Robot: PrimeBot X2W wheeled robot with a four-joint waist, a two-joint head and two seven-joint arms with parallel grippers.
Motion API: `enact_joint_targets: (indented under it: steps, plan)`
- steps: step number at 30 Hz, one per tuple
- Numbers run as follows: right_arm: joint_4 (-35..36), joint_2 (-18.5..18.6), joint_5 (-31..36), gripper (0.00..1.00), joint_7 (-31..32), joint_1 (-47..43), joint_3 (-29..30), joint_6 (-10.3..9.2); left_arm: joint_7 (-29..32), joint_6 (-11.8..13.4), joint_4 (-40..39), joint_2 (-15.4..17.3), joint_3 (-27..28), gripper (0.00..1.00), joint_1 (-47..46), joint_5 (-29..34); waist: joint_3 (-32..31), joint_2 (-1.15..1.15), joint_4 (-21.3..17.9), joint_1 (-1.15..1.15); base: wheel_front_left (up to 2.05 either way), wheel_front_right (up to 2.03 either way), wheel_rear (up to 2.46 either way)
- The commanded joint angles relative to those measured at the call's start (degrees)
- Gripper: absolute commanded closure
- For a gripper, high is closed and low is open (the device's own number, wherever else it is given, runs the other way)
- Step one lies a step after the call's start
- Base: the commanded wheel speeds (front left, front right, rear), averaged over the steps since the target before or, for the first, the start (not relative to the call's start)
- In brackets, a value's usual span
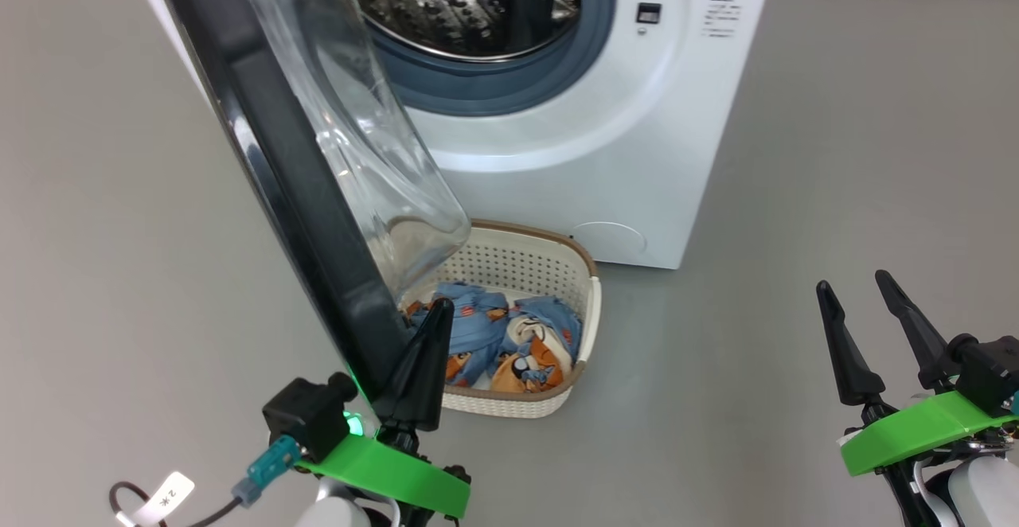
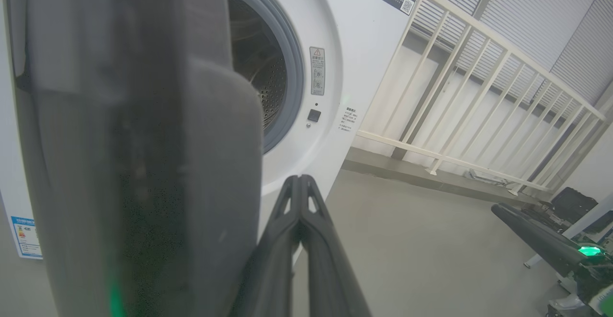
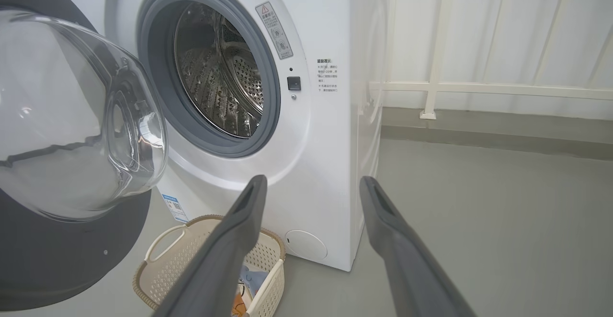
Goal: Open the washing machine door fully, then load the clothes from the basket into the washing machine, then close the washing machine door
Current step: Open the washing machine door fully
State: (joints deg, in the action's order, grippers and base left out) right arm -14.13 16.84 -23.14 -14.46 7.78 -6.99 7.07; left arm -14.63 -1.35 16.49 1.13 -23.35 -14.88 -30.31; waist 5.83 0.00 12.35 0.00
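- While my left gripper (image 1: pixel 436 314) has its two dark tapered fingers pressed together with nothing between them, it sits just beside the lower edge of the door (image 1: pixel 279 153); I can't tell whether it touches.
- My right gripper (image 1: pixel 853 283) is spread wide and empty, well off to the right over the smooth grey floor (image 1: pixel 716 400).
- The door stands swung out on the left side of the machine (image 1: pixel 621 153), with a wide glossy black rim and a bulging clear glass bowl (image 1: pixel 358 129).
- The machine is a white, boxy front-loader. Its drum (image 1: pixel 470 1) is shiny perforated steel, ringed by a matt grey-blue rubber seal (image 1: pixel 493 85).
- The basket (image 1: pixel 517 264) stands on the floor just before the machine, partly under the door. It is cream plastic with perforated walls and a brown woven-look rim.
- The clothes (image 1: pixel 509 336) lie crumpled inside it: soft light-blue fabric with orange and cream prints.
- Both grippers sit on bright green plastic brackets (image 1: pixel 382 475).
- A blue sticker (image 3: pixel 173 207) marks the machine's lower front corner, its print too small to read.
- A warning label (image 3: pixel 275 29) with a red triangle sits beside the seal, and the lines of print (image 3: pixel 327 75) to its right are illegible.
- A white tag (image 1: pixel 163 499) on my left arm's cable shows a "2".
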Motion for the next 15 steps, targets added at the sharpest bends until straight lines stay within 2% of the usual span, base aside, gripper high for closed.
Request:
enact_joint_targets:
  steps: [1, 15]
  plan:
    - [1.57, 1.36, 0.71, 0.00, -0.54, 0.16, -0.76, 0.42, -0.37, 1.25, -0.93, 1.75, 3.28, 1.00, -0.39, 0.53, -0.15, 0.00, 1.30, 0.00, 0.00, 0.00, 0.00]
    - [1.99, 2.45, 0.88, 0.00, -0.54, -0.46, -0.25, 0.42, -0.37, 3.33, -3.54, 2.06, 5.18, 1.00, 3.55, 2.28, -0.19, 0.00, 7.25, 0.00, 0.00, 0.00, 0.00]
